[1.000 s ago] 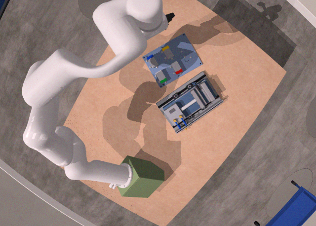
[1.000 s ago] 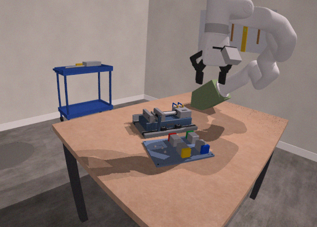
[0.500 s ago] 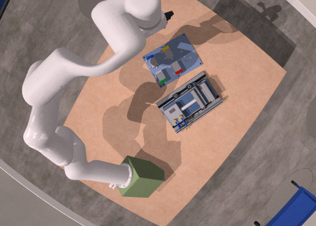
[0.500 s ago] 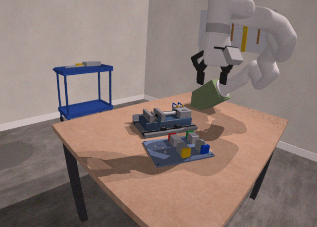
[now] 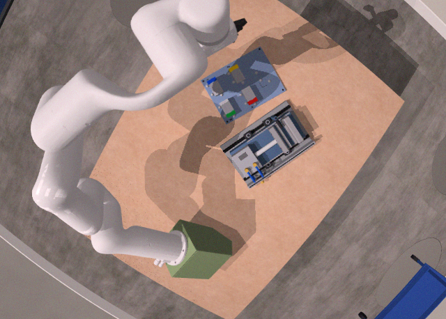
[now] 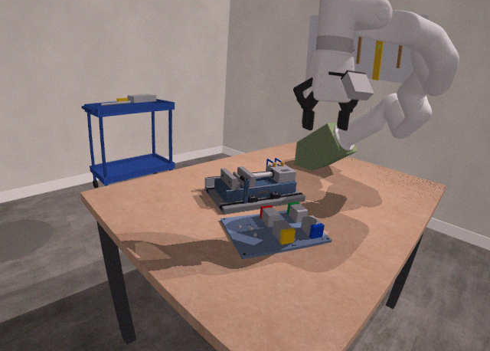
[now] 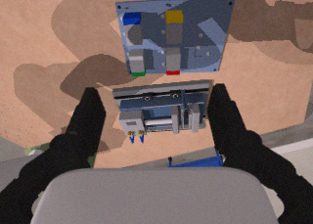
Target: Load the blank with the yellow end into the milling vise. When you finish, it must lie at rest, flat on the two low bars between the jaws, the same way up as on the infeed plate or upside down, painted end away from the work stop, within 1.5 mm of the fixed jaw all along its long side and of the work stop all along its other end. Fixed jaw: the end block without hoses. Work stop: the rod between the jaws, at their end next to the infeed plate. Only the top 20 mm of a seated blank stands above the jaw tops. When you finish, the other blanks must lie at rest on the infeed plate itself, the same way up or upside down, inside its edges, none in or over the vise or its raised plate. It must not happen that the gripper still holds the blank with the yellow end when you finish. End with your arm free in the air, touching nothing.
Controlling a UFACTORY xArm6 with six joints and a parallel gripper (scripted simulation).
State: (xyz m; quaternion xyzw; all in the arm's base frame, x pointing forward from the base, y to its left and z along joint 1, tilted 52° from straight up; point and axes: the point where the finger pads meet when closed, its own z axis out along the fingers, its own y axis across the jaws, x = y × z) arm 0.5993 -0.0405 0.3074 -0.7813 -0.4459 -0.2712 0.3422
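Note:
The blank with the yellow end (image 5: 233, 68) (image 6: 287, 235) (image 7: 174, 17) rests on the blue infeed plate (image 5: 276, 75) (image 6: 253, 251) (image 7: 210, 67), its painted end toward the edge away from the vise. My gripper (image 6: 325, 128) (image 7: 155, 98) is open and empty, high above the table; in the top view the arm mostly hides it. The vise's fixed jaw (image 5: 295, 127) (image 6: 229, 178) (image 7: 195, 117) stands apart from the moving jaw (image 6: 246, 176) (image 7: 175, 120), with no blank between them. The work stop (image 6: 246, 189) stands at their end beside the infeed plate.
Blanks with blue (image 5: 211, 80) (image 6: 316, 231), green (image 5: 231, 113) (image 7: 138, 73) and red (image 5: 252, 101) (image 7: 173, 72) ends share the plate with small pins. The hosed block (image 5: 246, 158) (image 6: 282, 174) rises at the vise's other end. The green arm base (image 5: 201, 252) (image 6: 316, 151) stands beyond.

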